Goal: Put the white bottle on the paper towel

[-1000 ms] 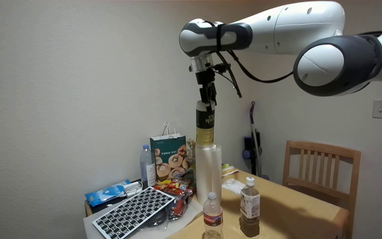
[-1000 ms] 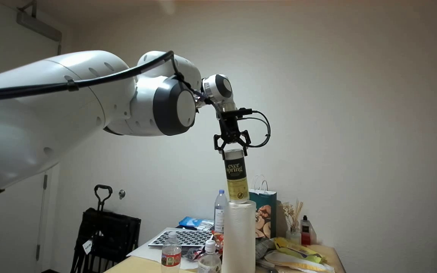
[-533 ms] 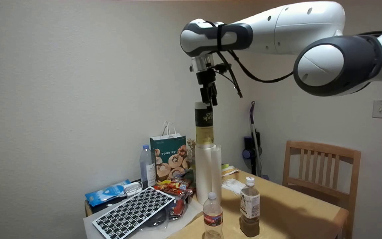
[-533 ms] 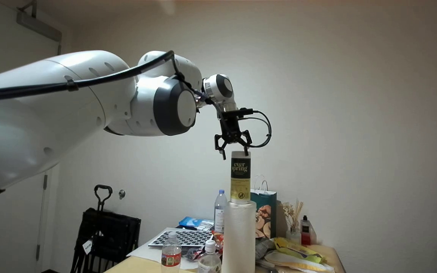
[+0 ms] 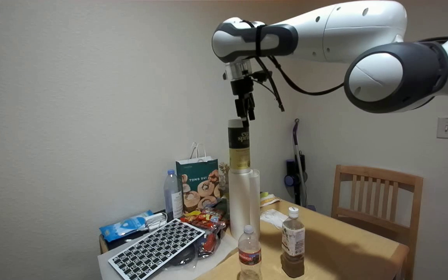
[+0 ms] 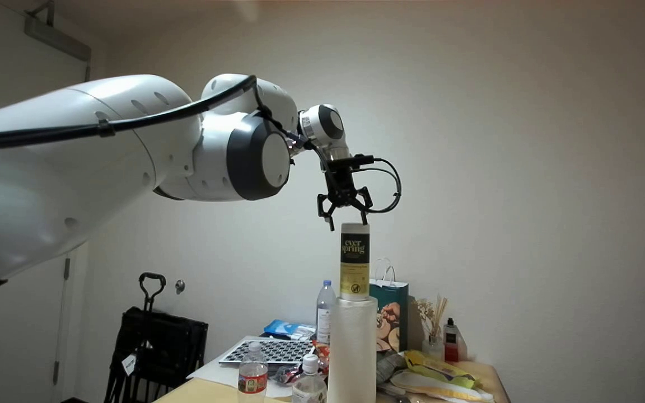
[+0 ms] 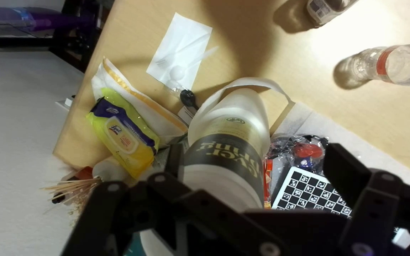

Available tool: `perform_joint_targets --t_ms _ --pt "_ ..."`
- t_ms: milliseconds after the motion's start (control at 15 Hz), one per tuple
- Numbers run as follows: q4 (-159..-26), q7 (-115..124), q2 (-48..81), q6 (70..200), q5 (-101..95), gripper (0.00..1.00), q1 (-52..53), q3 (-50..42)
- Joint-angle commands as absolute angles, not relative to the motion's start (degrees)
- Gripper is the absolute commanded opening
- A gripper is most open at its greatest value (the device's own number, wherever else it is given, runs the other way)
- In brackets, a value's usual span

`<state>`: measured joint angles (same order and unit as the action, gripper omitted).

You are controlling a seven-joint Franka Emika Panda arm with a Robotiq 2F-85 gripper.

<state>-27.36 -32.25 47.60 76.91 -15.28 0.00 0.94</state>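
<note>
In both exterior views we see the white bottle [image 6: 355, 262] upright on top of the paper towel [image 6: 353, 352], its long axis vertical, cap toward 12 o'clock and base toward 6. In the wrist view we look down on it: the cap end points between 6 and 7 o'clock, and the lettering is upside down to us.

A second ago, in an exterior view, the bottle tilted slightly, cap off toward 11 o'clock, with a finger on either side. Now it has straightened, and the gripper [image 6: 348, 225] sits a little higher, at 12 o'clock above it. Its fingers [image 6: 330, 225] stand wide apart. The one on the 9 o'clock side is clear of the bottle; the other's tip is right at the cap, and we cannot tell whether it touches.

We see a straight cylinder with a white top, a dark label band lettered "ever spring", a yellow band below with a small round mark, and a white rim at the base. The green paper bag [image 6: 392, 313] shows toward 5 o'clock from it.
</note>
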Motion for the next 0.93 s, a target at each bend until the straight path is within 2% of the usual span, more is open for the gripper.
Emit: perform_joint_targets --t_ms 0,400,867 --pt "-20.1 -32.1 48.5 74.7 -15.2 1.00 1.6 -1.7" --pt "-20.6 -26.8 44.3 79.8 -16.5 1.00 4.5 -6.0" --pt "-21.8 -27.5 43.8 79.8 -15.7 1.00 4.6 -6.0"
